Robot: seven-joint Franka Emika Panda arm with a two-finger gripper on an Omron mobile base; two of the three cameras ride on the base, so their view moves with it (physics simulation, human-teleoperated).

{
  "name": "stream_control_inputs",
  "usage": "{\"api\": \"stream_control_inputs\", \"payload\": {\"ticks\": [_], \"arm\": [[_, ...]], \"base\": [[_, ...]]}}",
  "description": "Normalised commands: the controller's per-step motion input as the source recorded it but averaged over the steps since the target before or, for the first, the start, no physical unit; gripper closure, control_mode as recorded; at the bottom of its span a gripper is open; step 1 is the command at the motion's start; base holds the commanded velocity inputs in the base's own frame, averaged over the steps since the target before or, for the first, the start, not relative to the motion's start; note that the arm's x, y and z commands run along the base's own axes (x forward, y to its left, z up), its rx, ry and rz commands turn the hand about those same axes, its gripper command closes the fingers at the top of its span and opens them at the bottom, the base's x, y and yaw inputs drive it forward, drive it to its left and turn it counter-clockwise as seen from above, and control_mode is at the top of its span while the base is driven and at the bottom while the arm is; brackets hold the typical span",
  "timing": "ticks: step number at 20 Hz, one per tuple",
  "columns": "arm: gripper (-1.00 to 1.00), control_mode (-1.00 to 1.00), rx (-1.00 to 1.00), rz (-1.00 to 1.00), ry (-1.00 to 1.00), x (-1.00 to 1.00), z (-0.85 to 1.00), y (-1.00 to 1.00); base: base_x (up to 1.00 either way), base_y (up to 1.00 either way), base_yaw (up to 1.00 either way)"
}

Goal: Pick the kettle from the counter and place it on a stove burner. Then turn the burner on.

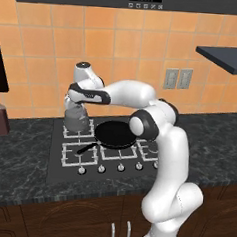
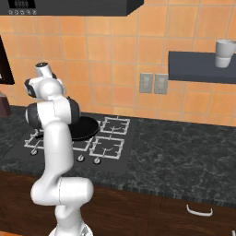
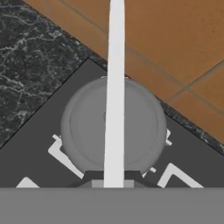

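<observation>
1. Kettle point(image 1: 76, 120) position: the dull-grey body sits at the back-left stove burner point(image 1: 77, 131) of the black cooktop point(image 1: 57, 159). Whether its base touches the light-grey grate or hangs just above it cannot be determined.
2. Gripper point(image 1: 77, 105) position: directly above the kettle, pointing down, at the end of the white arm that reaches left across the cooktop.
3. Jaws: pressed together, pinching the kettle's thin arched handle point(image 3: 114, 92). In the hand view the handle runs as a pale vertical strip across the round kettle lid point(image 3: 87, 127).
4. Frying pan point(image 1: 115, 135): black, resting at the cooktop centre, just right of the kettle; its handle points toward the front-left.
5. Knobs point(image 1: 121, 167): a row along the front edge of the cooktop.
6. Tabletop point(image 1: 16, 168): dark speckled stone surrounding the cooktop, above brown wooden cabinet fronts.
7. Bottle point(image 1: 0, 116): dark brown, standing on the tabletop at the far left, well apart from the kettle.
8. Wall: orange tiles with two outlet plates point(image 1: 176, 78); a dark shelf point(image 2: 198, 69) carries a pale cup point(image 2: 224, 53).
</observation>
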Motion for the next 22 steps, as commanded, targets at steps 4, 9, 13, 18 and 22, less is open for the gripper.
{"api": "stream_control_inputs", "payload": {"ticks": [4, 9, 13, 18, 22], "arm": [[1.00, -1.00, 0.00, 0.00, 0.00, 0.00, -0.24, 0.00], [-1.00, -1.00, 0.00, 0.00, 0.00, 0.00, 0.00, 0.00], [-1.00, -1.00, 0.00, 0.00, 0.00, 0.00, 0.00, 0.00], [-1.00, -1.00, 0.00, 0.00, 0.01, 0.00, 0.02, 0.00], [-1.00, -1.00, 0.00, 0.00, 0.00, 0.00, 0.30, 0.00]], "base": [[0.00, 0.00, 0.00], [0.00, 0.00, 0.00], [0.00, 0.00, 0.00], [0.00, 0.00, 0.00], [0.00, 0.00, 0.00]]}}
